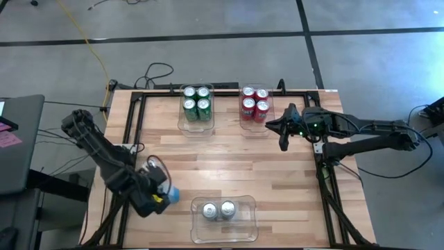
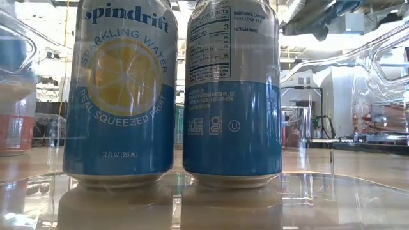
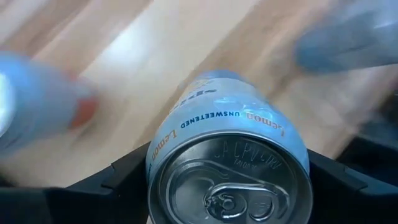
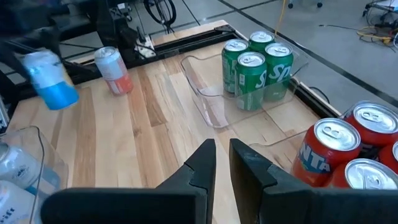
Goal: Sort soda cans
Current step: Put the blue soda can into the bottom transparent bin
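The left gripper (image 1: 161,195) is at the near left of the table (image 1: 229,156), its fingers closed around a blue-and-white can (image 3: 227,149) that sits between them with its silver top facing the wrist camera. Just to its right, the near bin (image 1: 223,220) holds two blue-and-white cans (image 1: 218,210) standing upright side by side; the low view shows them close up through the clear plastic, labelled as lemon sparkling water. At the far side of the table, the left of the two far bins (image 1: 196,111) holds four green cans (image 1: 196,99) in a tight square, and the bin to its right (image 1: 255,114) holds four red cans (image 1: 254,101). The right gripper (image 1: 282,133) hovers just right of the red cans, holding nothing, its fingers (image 4: 203,163) nearly together with a narrow gap. In the right wrist view one more can, with a pale top and a reddish lower half (image 4: 113,70), stands alone on the wood at the left side of the table
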Available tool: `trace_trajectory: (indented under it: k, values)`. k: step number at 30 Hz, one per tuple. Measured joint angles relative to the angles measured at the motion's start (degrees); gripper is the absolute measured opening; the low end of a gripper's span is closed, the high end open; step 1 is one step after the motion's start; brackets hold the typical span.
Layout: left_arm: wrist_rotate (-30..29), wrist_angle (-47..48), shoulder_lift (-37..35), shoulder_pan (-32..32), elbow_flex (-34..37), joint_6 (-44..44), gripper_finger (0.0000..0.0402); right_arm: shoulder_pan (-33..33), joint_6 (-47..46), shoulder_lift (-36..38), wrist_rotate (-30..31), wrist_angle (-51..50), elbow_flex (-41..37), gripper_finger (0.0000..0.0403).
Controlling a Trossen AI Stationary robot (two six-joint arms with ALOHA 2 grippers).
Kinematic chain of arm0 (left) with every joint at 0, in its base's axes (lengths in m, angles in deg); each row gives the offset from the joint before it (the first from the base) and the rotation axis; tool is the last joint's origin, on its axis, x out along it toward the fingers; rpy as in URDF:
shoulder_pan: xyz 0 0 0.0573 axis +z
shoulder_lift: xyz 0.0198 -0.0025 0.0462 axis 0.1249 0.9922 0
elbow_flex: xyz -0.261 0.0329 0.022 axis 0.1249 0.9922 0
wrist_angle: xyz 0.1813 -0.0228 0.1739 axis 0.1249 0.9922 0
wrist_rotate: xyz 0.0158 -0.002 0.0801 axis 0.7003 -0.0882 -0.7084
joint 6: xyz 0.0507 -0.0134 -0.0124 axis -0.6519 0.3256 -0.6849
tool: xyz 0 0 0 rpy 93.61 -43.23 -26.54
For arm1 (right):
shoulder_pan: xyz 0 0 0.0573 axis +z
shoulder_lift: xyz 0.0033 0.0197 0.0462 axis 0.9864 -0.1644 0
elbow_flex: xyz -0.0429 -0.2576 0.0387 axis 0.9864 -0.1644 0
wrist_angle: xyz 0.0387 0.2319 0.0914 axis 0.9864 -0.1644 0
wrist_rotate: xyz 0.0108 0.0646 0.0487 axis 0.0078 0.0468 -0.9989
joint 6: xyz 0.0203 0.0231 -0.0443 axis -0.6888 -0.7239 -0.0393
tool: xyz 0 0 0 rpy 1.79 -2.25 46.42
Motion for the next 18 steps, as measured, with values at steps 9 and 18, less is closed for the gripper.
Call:
trace_trajectory:
  k: [9,18]
  values:
    - [-0.8,-1.6,0.3,4.2,-8.4,-14.4,0.0293,0.0,-0.9,0.0,0.0,-0.1,0.0,0.0066]
    - [-1.0,-10.5,6.6,4.6,-18.2,-35.3,0.0293,-0.2,-0.7,0.0,0.0,-0.1,0.0,0.0066]
